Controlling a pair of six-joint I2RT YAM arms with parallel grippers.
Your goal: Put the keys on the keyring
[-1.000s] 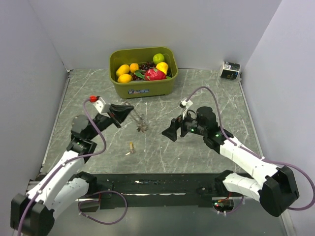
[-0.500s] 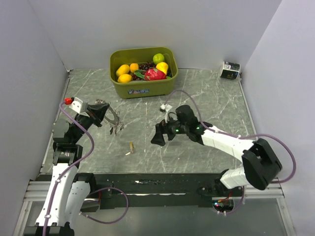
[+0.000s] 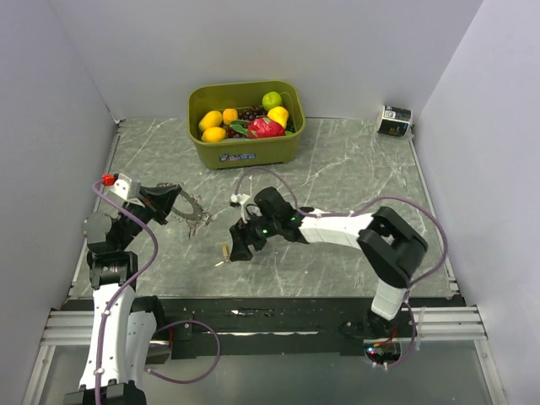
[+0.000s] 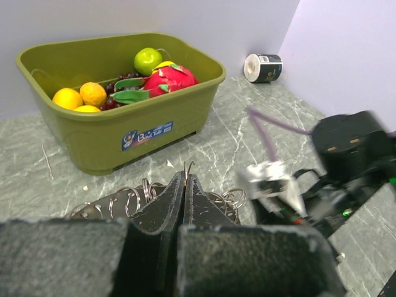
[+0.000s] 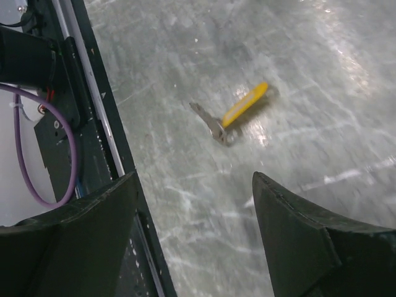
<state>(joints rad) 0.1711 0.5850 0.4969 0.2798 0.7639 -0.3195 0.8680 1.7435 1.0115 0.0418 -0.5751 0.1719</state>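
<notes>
One key with a yellow head (image 3: pixel 224 253) lies flat on the marble table near the front; it also shows in the right wrist view (image 5: pixel 238 111). My right gripper (image 3: pixel 240 245) is open and empty, low over the table just right of that key (image 5: pixel 193 185). My left gripper (image 3: pixel 177 202) is shut on the keyring (image 3: pixel 196 218), a bunch of thin metal rings held above the table at the left. In the left wrist view the jaws (image 4: pixel 184 182) pinch a wire of the keyring (image 4: pixel 235 198). No other keys are in view.
An olive-green basket (image 3: pixel 245 152) full of fruit stands at the back centre, also in the left wrist view (image 4: pixel 111 133). A small dark roll (image 3: pixel 394 120) sits at the back right. The black front rail (image 5: pixel 93 124) runs close to the right gripper.
My left arm has drawn back to the left with the keyring. My right arm has swung left and down, from mid-table to right beside the yellow key.
</notes>
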